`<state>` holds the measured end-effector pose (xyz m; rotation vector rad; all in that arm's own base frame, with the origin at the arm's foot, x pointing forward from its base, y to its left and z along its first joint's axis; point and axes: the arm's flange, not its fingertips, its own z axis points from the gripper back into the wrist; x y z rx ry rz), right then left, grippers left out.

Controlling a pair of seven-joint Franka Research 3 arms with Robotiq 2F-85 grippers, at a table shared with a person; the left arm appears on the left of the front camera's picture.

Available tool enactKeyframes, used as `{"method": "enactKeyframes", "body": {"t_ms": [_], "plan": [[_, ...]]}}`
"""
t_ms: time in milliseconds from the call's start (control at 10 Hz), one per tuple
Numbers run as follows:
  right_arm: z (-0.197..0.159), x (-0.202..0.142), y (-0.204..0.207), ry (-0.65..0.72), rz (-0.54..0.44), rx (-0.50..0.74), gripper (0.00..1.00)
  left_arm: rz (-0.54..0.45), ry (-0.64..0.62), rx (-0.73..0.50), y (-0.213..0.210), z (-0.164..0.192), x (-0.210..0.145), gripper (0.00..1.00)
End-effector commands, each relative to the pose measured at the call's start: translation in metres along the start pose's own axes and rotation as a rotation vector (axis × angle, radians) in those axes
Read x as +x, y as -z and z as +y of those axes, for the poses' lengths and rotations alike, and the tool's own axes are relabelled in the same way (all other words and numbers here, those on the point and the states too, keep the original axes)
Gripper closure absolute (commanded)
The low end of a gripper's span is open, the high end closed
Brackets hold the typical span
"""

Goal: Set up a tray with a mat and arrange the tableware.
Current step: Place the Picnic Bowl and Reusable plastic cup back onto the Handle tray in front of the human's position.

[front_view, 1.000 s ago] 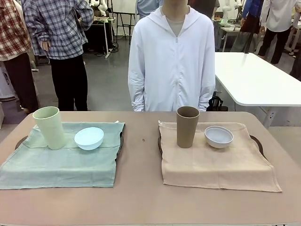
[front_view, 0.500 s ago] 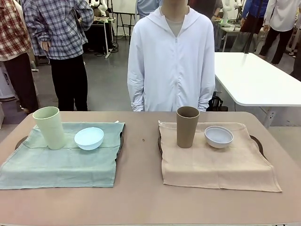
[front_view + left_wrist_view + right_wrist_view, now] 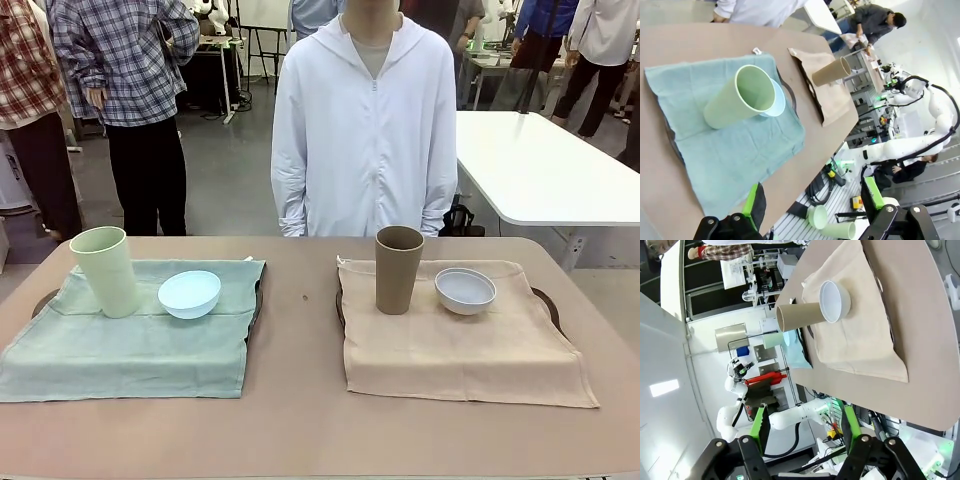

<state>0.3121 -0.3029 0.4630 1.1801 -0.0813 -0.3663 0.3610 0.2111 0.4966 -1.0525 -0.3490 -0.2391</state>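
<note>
You see almost no change on the table; the only differences are behind it. The person in the white jacket (image 3: pixel 365 120) shifts very slightly to the picture's left; the bystander in the white shirt and dark trousers (image 3: pixel 590 55) at the far right moves a little, with the arm and legs in a new pose.

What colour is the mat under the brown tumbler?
Beige mat, under the brown tumbler; clearest in the front view.

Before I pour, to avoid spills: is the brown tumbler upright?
Upright: the brown tumbler stands on the beige mat, mouth up, beside the white bowl.
</note>
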Motion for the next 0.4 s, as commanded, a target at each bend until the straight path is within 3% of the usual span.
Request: {"method": "enactKeyframes", "body": {"t_ms": [0,300], "plan": [[-0.0019,0.0003,-0.0002,-0.011,0.003,0.017,0.25,-0.012,0.02,-0.009,-0.0007,-0.0009,-0.0027,0.0],[-0.0019,0.0003,-0.0002,-0.011,0.003,0.017,0.25,-0.012,0.02,-0.009,-0.0007,-0.0009,-0.0027,0.0]]}}
